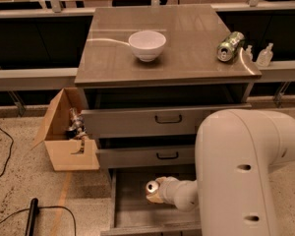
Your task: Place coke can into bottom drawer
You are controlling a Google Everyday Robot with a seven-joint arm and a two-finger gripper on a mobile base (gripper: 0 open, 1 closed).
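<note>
The bottom drawer (pixel 137 215) is pulled open below the cabinet, a grey tray with a plain front edge. The coke can (pixel 153 188) hangs over the drawer's inside, its silver top facing me. My gripper (pixel 156 191) is at the end of the white arm that reaches in from the right, and it holds the can just above the drawer floor. The arm's big white elbow (pixel 246 171) hides the drawer's right part.
A white bowl (pixel 147 44) and a green can (pixel 230 45) lying on its side rest on the cabinet top (pixel 187 58). Two upper drawers with dark handles (pixel 168 118) sit slightly open. An open cardboard box (pixel 69 136) stands left of the cabinet. A black cable (pixel 34 215) lies on the floor.
</note>
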